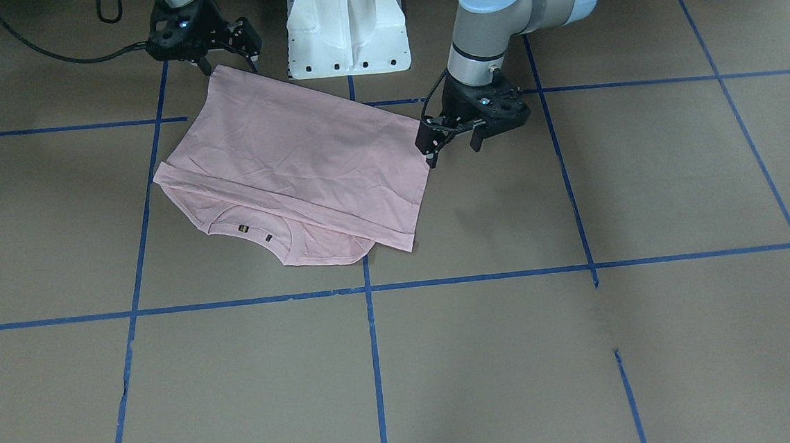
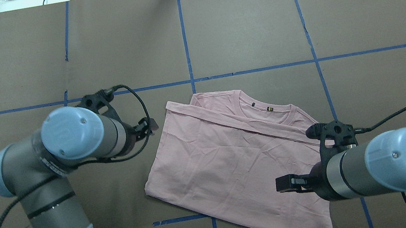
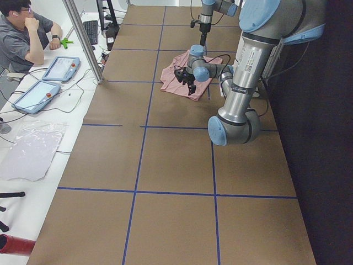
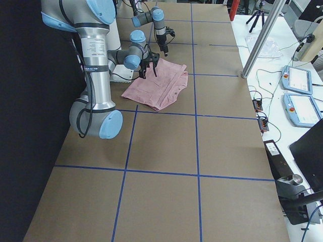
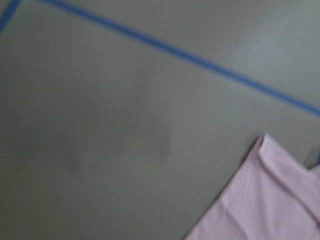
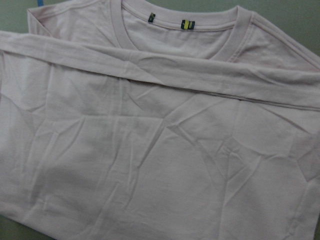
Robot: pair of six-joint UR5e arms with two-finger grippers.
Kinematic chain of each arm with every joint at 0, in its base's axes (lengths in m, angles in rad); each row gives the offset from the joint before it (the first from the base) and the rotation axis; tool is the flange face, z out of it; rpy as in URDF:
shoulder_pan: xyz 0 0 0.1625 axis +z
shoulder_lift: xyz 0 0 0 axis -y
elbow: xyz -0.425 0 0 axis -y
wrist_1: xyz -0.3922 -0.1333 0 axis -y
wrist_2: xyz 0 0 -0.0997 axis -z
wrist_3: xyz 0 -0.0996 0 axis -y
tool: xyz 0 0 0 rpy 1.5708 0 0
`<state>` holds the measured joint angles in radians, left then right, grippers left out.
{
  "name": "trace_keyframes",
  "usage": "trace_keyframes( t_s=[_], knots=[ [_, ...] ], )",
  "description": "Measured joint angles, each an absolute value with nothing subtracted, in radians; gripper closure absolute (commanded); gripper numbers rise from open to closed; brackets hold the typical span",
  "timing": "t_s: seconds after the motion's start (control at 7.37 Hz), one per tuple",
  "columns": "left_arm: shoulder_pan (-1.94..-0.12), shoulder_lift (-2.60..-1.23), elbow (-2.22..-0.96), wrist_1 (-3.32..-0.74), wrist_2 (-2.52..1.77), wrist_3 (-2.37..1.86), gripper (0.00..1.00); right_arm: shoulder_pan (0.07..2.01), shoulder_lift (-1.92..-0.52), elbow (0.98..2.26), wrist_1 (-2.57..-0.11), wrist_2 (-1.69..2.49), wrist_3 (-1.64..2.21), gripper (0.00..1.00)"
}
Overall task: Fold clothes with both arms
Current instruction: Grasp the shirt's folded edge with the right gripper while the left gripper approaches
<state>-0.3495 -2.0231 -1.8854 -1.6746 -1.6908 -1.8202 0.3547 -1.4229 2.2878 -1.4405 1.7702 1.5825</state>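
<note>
T-shirt (image 2: pixel 227 159) lies diagonally between the grippers: left gripper (image 1: pixel 458 147), jaws apart, just beside one edge; right gripper (image 1: pixel 221 67), jaws apart, over the opposite corner.

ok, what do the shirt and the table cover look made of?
T-shirt: soft pale pink knit, likely cotton jersey, matte; fine creases, ribbed collar. Table cover: looks like matte brown paper or card, flat, no sheen; gridded with blue tape. Exact fibre not certain.
</note>
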Motion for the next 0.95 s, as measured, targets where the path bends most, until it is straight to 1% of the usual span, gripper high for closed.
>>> trace_keyframes(
  t_s=[0.27,0.41,0.54,0.68,0.81,0.95],
  knots=[
    [-0.303,-2.019,-1.866,-1.667,-1.682,-1.872,0.03,0.386,-1.396,2.288,-1.440,1.767,1.581,0.00],
    [-0.294,-2.011,-1.856,-1.666,-1.678,-1.879,0.07,0.388,-1.388,2.287,-1.440,1.765,1.581,0.00],
    [-0.288,-2.006,-1.852,-1.666,-1.670,-1.881,0.16,0.389,-1.380,2.285,-1.440,1.764,1.581,0.00],
    [-0.285,-2.003,-1.851,-1.666,-1.665,-1.883,0.56,0.390,-1.377,2.284,-1.441,1.763,1.581,0.00],
    [-0.284,-2.003,-1.852,-1.666,-1.662,-1.884,0.91,0.391,-1.376,2.283,-1.441,1.763,1.582,0.00],
    [-0.284,-2.003,-1.856,-1.665,-1.659,-1.886,1.00,0.391,-1.375,2.281,-1.442,1.765,1.582,0.00]
  ],
)
